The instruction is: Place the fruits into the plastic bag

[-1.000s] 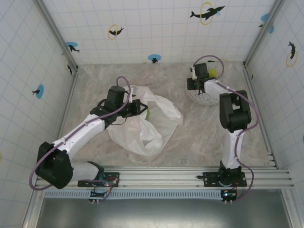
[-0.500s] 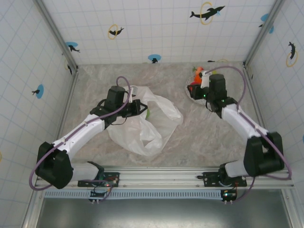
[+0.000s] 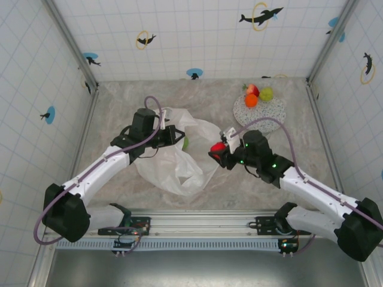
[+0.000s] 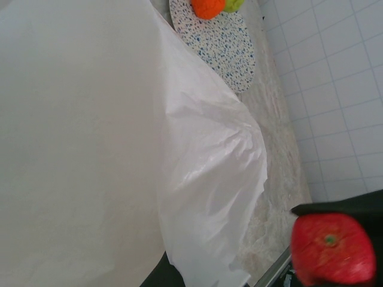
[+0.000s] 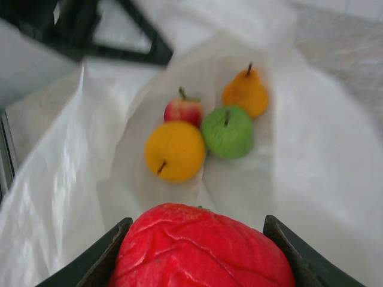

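My right gripper (image 3: 219, 149) is shut on a wrinkled red fruit (image 3: 217, 146), held at the right edge of the plastic bag (image 3: 179, 164). The right wrist view has the red fruit (image 5: 200, 257) between both fingers (image 5: 105, 257), above the open bag (image 5: 311, 149). Several fruits lie inside: a yellow one (image 5: 175, 150), a green one (image 5: 227, 131), a small red one (image 5: 184, 110) and an orange pear (image 5: 246, 92). My left gripper (image 3: 173, 135) is shut on the bag's rim and holds it up. White film (image 4: 197, 155) covers most of the left wrist view.
A speckled plate (image 3: 269, 112) sits at the back right with a red fruit (image 3: 254, 90), an orange one (image 3: 251, 100) and a yellow-green one (image 3: 266, 94) at its far edge. Tiled walls close in the table on three sides.
My right arm has swung from the plate across to the bag's mouth, carrying the red fruit. The left arm and the bag have stayed in place.
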Tool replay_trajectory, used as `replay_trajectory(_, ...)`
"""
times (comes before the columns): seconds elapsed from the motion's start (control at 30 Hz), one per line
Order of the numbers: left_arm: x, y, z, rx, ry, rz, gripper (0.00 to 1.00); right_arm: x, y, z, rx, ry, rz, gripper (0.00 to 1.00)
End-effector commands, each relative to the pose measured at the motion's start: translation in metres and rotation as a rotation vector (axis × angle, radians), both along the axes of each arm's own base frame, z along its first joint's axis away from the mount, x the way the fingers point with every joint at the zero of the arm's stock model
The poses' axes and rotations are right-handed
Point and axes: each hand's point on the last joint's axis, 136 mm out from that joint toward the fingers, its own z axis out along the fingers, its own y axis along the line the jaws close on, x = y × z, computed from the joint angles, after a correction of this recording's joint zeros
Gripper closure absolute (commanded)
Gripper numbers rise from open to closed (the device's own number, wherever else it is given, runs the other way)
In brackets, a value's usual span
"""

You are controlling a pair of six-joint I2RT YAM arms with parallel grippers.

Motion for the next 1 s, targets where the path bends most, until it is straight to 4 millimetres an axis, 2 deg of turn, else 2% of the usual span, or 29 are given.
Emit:
replay_trajectory(0.0, -0.003, 0.003, -0.001, 0.005, -0.005, -0.006, 1.00, -0.003, 0.007, -0.021, -0.058, -0.037, 0.027, 0.45)
replay_trajectory(0.17, -0.005, 0.004, -0.003, 0.005, 0.000, -0.009, 1.00, 0.015, 0.019, -0.047, -0.094, -0.060, -0.001, 0.46)
replay_trajectory(0.4, -0.003, 0.002, 0.000, -0.003, -0.004, -0.012, 1.00, 0.034, 0.053, -0.073, -0.133, -0.128, -0.026, 0.46)
replay_trajectory(0.5, -0.002, 0.000, 0.001, -0.007, -0.005, -0.016, 1.00, 0.045, 0.062, -0.084, -0.142, -0.157, -0.063, 0.46)
replay_trajectory(0.77, 0.000, -0.003, 0.007, -0.014, -0.016, -0.028, 1.00, 0.088, 0.072, -0.094, -0.096, -0.215, -0.232, 0.46)
replay_trajectory(0.97, 0.001, -0.003, 0.010, -0.015, -0.025, -0.034, 1.00, 0.112, 0.089, -0.096, -0.037, -0.231, -0.314, 0.46)
